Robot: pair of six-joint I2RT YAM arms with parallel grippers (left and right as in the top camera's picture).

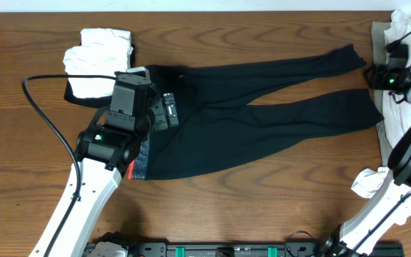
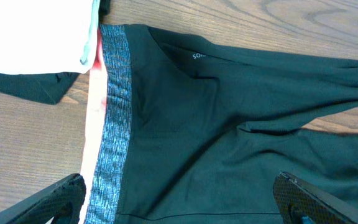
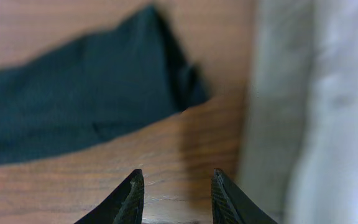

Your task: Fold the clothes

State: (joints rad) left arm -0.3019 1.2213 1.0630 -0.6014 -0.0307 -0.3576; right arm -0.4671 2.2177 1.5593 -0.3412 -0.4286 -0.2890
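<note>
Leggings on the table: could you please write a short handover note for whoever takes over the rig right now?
Left end effector: open, empty, above the leggings near the grey waistband.
Right end effector: partly open, empty, over the table just past the leg ends, beside the pale pile.
Leggings lie flat and unfolded, legs stretched toward the right arm.
Done: a white garment by the waistband looks folded.
Left: fold the leggings, then the pile.
</note>
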